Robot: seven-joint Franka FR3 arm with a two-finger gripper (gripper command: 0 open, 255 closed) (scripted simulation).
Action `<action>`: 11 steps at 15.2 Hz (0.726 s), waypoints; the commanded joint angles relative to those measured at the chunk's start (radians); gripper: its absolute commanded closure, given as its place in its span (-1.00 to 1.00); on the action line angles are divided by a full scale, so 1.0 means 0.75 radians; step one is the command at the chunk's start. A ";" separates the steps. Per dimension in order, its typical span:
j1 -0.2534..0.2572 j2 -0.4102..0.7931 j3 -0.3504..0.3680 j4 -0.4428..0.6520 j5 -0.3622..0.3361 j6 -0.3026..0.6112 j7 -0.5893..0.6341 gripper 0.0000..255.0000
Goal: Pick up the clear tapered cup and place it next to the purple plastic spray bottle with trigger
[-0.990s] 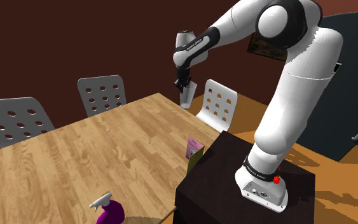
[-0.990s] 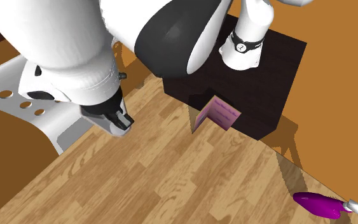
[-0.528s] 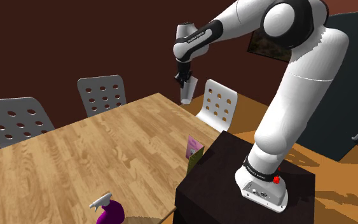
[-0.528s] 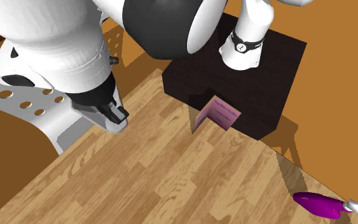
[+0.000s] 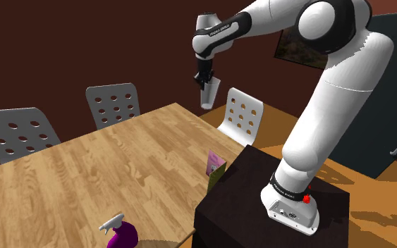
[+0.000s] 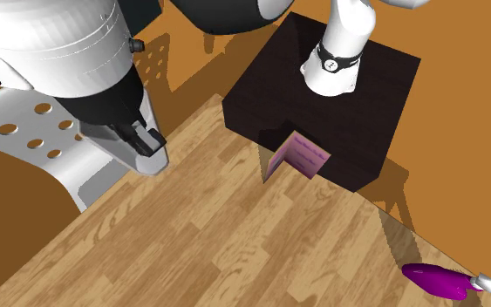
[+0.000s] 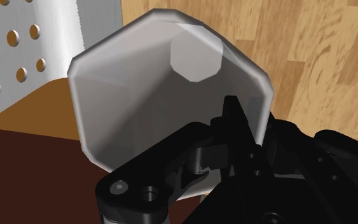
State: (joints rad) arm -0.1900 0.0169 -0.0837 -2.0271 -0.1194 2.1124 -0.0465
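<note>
The pale grey tapered cup hangs in the air at the upper middle of the shoulder view, above the far corner of the wooden table. My gripper is clamped on the cup's wall near the rim, and in the wrist view one black finger reaches inside its wide mouth. Over the last second I have raised the cup: it sat lower, level with the back of the white perforated chair, and its lower part is still level with the top of that back. I judge the pick done and the carry still ahead. The purple spray bottle lies at the shoulder view's bottom edge, well apart from the cup.
</note>
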 commanded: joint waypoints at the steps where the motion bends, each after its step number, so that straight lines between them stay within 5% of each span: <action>1: 0.002 -0.015 0.002 0.021 0.001 -0.036 0.000 1.00; 11: 0.121 -0.256 0.142 -0.233 -0.011 -0.052 0.264 1.00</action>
State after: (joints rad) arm -0.1123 -0.1612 0.0058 -2.1819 -0.1285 2.0704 0.1203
